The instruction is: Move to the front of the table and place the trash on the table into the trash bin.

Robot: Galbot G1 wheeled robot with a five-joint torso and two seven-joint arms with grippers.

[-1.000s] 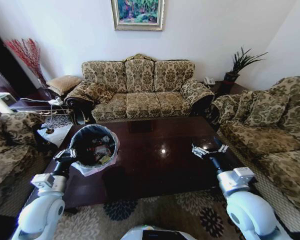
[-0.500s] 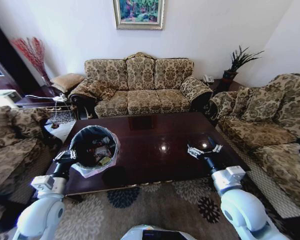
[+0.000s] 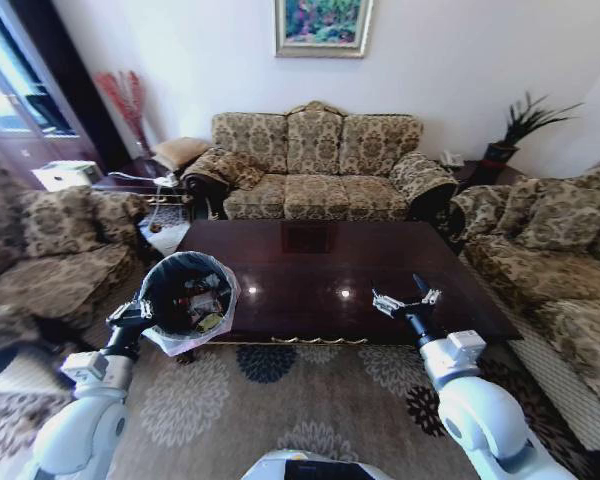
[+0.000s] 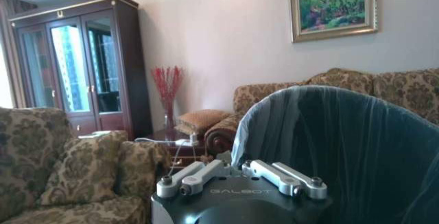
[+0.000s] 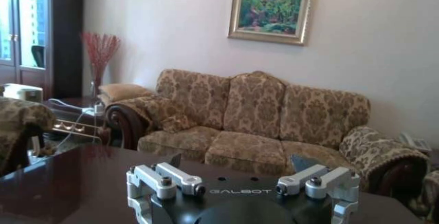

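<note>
Trash sits inside the trash bin, which the left gripper pinches by its rim at eight o'clock, off the near left corner of the table. The right gripper hovers spread over its near right edge. Patterned sofas ring it. "GALBOT" marks both wrists.

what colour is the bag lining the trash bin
Translucent whitish bag over the black trash bin, clearest in the head view.

The trash bin sits left of the table, sofa behind.
</note>
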